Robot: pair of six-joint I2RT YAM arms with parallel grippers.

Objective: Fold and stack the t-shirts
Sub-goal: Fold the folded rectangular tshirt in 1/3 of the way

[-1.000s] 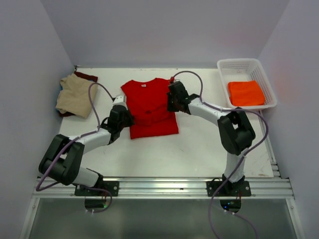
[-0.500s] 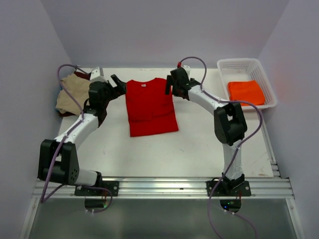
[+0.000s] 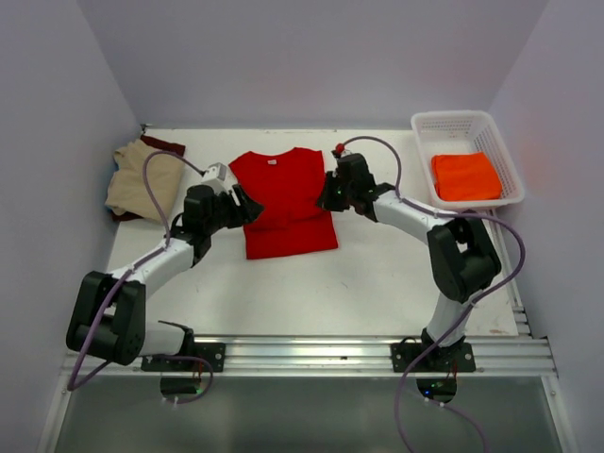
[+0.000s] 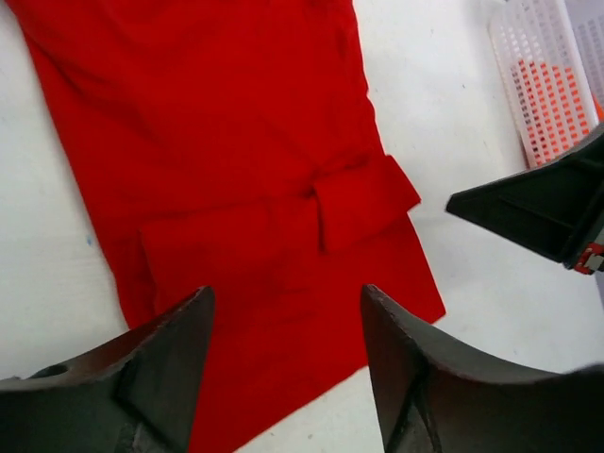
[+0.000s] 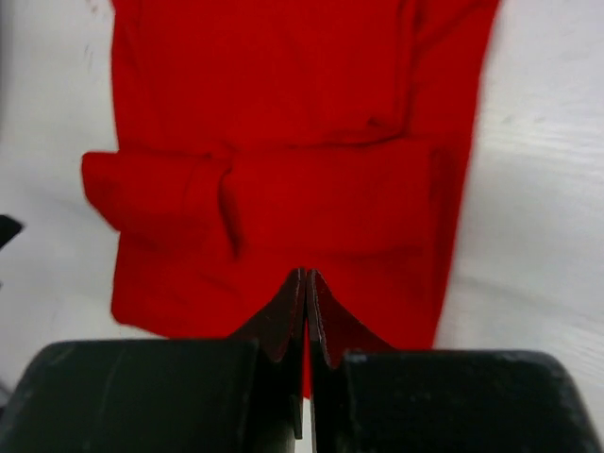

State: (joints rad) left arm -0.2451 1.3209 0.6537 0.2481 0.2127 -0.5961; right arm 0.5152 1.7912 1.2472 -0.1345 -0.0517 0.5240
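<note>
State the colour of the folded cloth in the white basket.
Solid orange cloth tee in the white plastic basket; clearest in the top external view.

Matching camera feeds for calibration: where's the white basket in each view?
Top external: the white basket sits at upper right, with an orange t-shirt inside.
Left wrist: upper right corner, cut off by the frame edge.
Right wrist: not in view.
Shared landmark: the red t-shirt, seen in all three views.
</note>
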